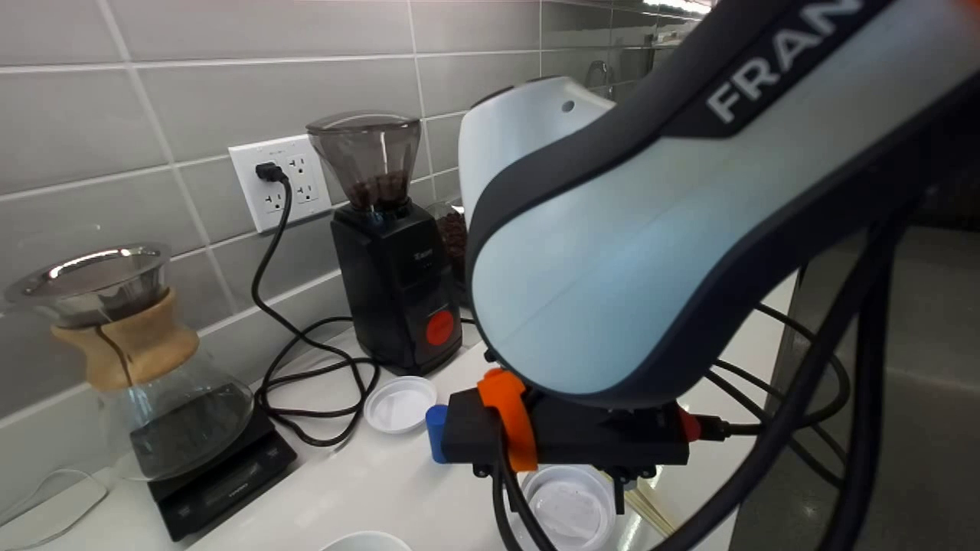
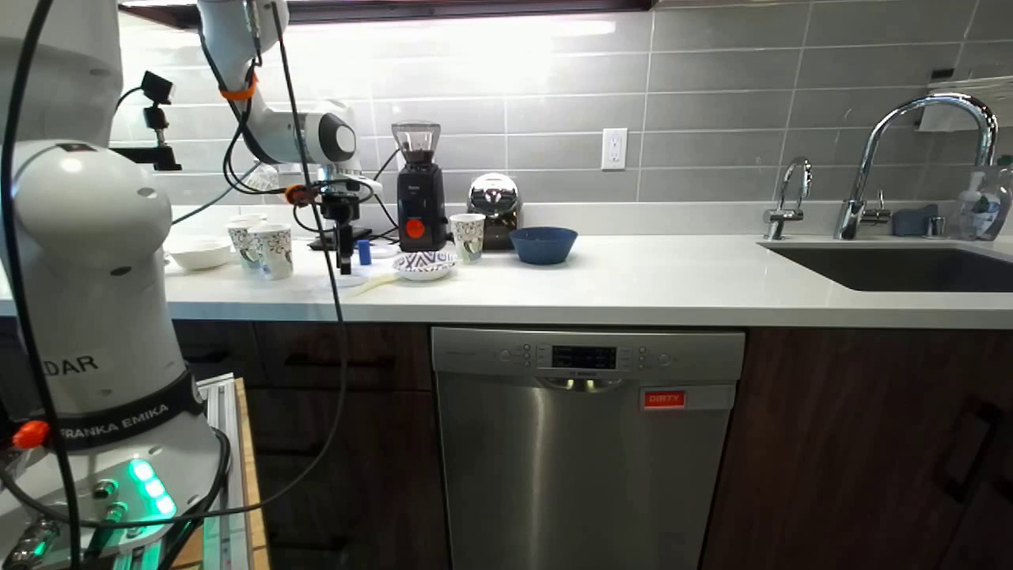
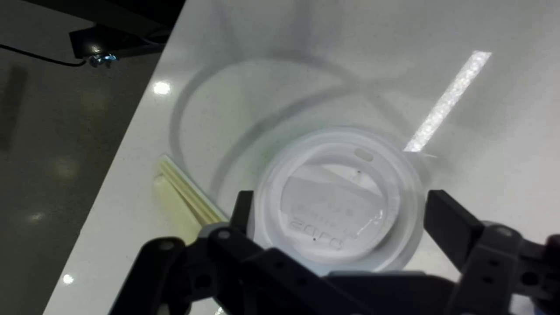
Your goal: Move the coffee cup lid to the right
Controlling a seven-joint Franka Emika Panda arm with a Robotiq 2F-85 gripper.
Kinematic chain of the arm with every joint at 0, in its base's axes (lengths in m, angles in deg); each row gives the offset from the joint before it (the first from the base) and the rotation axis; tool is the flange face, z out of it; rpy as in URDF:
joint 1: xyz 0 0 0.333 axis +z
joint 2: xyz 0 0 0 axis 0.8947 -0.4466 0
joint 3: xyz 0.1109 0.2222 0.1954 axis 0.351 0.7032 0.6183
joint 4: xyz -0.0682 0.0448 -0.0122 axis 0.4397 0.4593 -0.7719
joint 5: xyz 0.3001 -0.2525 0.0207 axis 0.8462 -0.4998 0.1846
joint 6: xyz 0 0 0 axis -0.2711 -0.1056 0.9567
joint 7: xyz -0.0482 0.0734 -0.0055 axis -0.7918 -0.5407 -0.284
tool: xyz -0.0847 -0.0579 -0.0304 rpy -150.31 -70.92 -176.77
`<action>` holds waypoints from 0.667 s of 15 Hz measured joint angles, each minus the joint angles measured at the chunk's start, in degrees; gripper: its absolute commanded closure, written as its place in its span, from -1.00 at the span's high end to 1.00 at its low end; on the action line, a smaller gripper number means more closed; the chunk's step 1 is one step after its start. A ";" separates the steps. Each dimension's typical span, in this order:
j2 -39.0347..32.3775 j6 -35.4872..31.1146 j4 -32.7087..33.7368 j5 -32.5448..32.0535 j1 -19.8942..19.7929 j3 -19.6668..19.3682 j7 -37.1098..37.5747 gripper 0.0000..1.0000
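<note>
The coffee cup lid (image 3: 336, 205) looks light, flexible, slick. Pinch its rim gently; the hand (image 3: 339, 213) is spread wide.

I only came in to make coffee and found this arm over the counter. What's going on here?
A robot arm hangs over the counter, its fingers spread on either side of a lid. The lid looks to be lying on the counter, not gripped, though I can't tell whether a finger touches its edge. The job is to move it to the right, so the grasp is probably next. Some sticks lie near the lid.
</note>
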 measured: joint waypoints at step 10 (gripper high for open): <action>-0.73 0.19 0.02 0.07 0.00 -0.01 0.60 1.00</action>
